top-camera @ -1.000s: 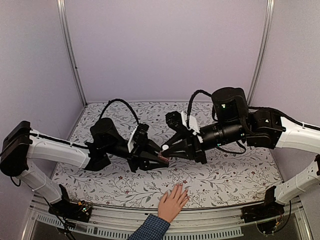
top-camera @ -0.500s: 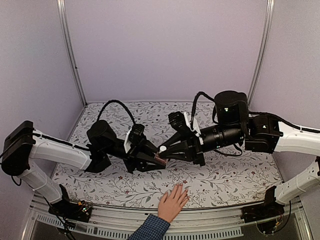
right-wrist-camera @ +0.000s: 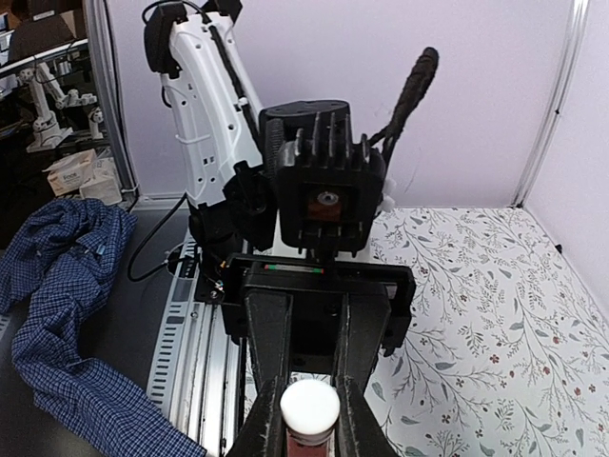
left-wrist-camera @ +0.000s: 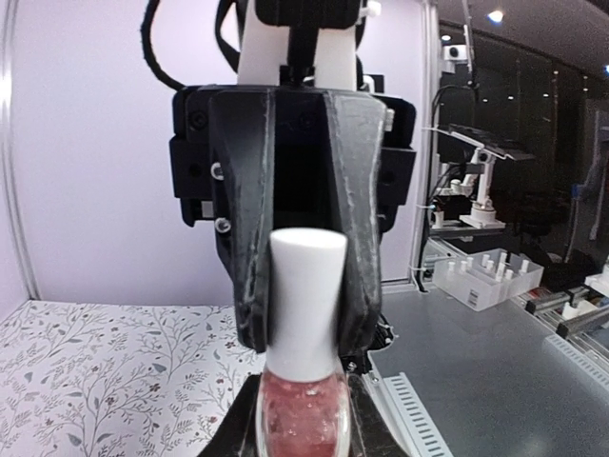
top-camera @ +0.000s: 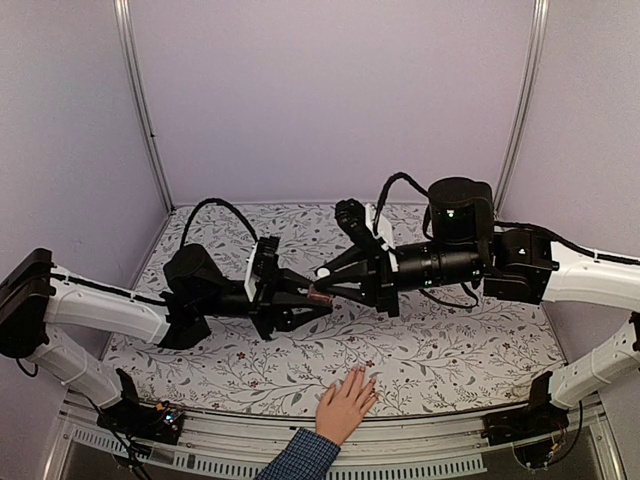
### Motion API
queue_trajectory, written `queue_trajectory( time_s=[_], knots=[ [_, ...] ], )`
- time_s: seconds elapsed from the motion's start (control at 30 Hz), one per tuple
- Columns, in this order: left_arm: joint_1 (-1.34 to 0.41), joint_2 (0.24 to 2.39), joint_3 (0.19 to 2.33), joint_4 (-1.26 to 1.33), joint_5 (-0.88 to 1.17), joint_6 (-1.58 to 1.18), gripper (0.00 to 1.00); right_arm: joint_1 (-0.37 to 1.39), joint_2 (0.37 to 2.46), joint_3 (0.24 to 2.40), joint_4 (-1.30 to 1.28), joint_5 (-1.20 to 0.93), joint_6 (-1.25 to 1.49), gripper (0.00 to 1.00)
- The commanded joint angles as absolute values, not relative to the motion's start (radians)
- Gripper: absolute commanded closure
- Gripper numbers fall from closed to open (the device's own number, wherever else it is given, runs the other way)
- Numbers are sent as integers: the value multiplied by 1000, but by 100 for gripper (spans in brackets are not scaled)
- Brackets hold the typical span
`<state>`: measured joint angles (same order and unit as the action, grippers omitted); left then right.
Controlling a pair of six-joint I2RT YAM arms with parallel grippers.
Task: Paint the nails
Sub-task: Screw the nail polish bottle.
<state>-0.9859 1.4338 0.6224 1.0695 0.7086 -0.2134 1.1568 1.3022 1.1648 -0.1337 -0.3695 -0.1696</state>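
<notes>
Item: pink nail polish bottle (left-wrist-camera: pixel 303 424), held above the table (top-camera: pixel 450 350); your left gripper (top-camera: pixel 316 300), reaching from 9 o'clock, gripped its glass body to steady it.
Item: white cap (right-wrist-camera: pixel 309 407), pinched by your right gripper (top-camera: pixel 323 278) from 3 o'clock, probably for unscrewing.
Item: nails (top-camera: pixel 359 378), on the hand (top-camera: pixel 345 405) that lay flat at 6 o'clock, well apart, awaiting paint.

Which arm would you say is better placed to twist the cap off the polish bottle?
Right: the right gripper is shut on the white cap, while the left gripper grips the pink bottle underneath.
</notes>
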Motion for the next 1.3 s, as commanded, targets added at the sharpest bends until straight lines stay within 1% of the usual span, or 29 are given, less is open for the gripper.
queue_trajectory(
  time_s=[0.0,0.37,0.6,0.73,0.83,1.0,1.2,1.27],
  knots=[
    [-977,1381,624,1132,485,-184,100,1157,1346,1130,-206,-294,-109,100],
    [-997,1381,616,1099,158,-141,100,1149,1410,1145,-204,-117,-15,100],
    [-1023,1409,635,1076,32,-116,100,1141,1442,1160,-191,-68,76,100],
    [-1025,1422,640,1058,18,-114,100,1140,1441,1161,-187,-62,92,98],
    [-1025,1420,635,1051,28,-113,100,1139,1428,1161,-187,-61,92,95],
    [-1026,1412,635,1023,54,-105,100,1136,1409,1157,-189,-54,91,80],
    [-1024,1405,628,995,74,-101,100,1132,1376,1145,-187,-40,83,71],
    [-1024,1402,625,993,77,-101,100,1131,1371,1138,-184,-40,80,64]
  ],
)
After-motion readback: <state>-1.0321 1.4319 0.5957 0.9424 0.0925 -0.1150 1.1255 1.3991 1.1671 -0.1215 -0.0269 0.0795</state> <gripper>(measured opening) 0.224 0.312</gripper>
